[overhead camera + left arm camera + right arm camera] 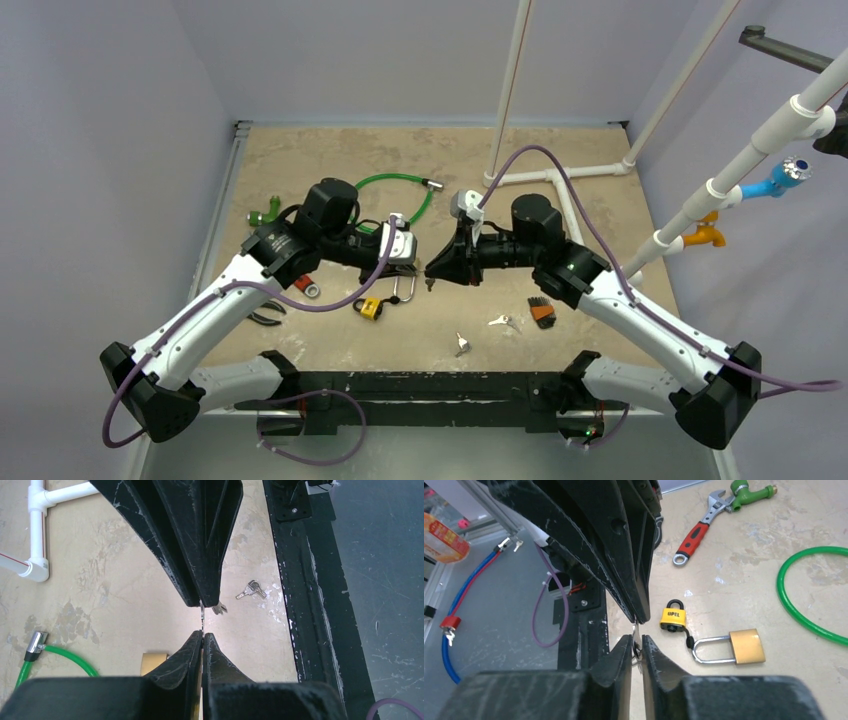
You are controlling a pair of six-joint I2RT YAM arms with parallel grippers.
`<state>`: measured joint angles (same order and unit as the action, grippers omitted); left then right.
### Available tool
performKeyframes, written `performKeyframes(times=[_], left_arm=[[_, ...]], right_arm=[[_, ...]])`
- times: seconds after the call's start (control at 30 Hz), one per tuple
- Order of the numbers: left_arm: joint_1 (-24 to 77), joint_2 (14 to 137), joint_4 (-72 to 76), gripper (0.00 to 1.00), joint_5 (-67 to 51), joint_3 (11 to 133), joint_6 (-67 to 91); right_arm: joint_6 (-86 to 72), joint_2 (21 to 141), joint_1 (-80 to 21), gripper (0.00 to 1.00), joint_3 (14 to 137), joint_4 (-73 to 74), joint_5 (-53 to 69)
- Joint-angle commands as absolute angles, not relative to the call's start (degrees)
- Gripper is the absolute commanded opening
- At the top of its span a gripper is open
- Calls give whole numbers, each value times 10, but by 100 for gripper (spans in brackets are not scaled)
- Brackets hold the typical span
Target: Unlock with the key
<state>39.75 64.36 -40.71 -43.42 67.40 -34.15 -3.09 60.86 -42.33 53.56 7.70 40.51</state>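
As the left gripper (202, 635) is pinching the small silver metal key (202, 617) at mid-frame, we are seeing the right gripper (637, 640) clamping its other end.

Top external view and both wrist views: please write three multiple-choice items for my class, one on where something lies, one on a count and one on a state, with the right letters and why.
1. Where does the red-handled wrench lie?
A. On the left half of the table
B. At the far right corner
C. On the floor

2. How many padlocks lie on the table?
A. One
B. Two
C. Four

3. How does the left tool stand?
A. Wide open
B. Shut on a thin key
C. Folded away out of sight

Answers:
1 A: the top view shows it well left of the middle.
2 B: the right wrist view shows a small yellow padlock and a brass padlock.
3 B: the left wrist view shows its fingertips pressed together with the key's blade between them.
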Motion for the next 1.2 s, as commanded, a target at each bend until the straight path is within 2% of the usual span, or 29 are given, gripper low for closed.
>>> performKeyframes(times=[0.0, 0.03, 0.37, 0.4, 0.53, 0.6, 0.67, 0.9, 1.17], left_arm=[[400, 639, -409, 0, -448, 700, -357], [400, 638, -408, 0, -448, 700, -357], [400, 638, -405, 0, -438, 705, -353], [400, 639, -403, 2, -434, 706, -351], [398, 640, -409, 49, -393, 704, -333], [383, 647, -432, 75, -383, 698, -335], [358, 658, -449, 88, -386, 682, -345], [302, 720, -525, 91, -362, 588, -546], [301, 808, -518, 85, -316, 524, -716]], right_arm=[[-22, 603, -426, 3, 569, 68, 414], [-25, 602, -426, 0, 566, 61, 412], [-21, 603, -438, 0, 555, 79, 393], [-27, 598, -438, 0, 548, 72, 386], [-69, 567, -438, 0, 501, 19, 376], [-84, 553, -438, 0, 480, 9, 370], [-90, 546, -437, 0, 471, 14, 365], [-114, 511, -437, 0, 438, 18, 343], [-121, 475, -435, 0, 437, 38, 320]])
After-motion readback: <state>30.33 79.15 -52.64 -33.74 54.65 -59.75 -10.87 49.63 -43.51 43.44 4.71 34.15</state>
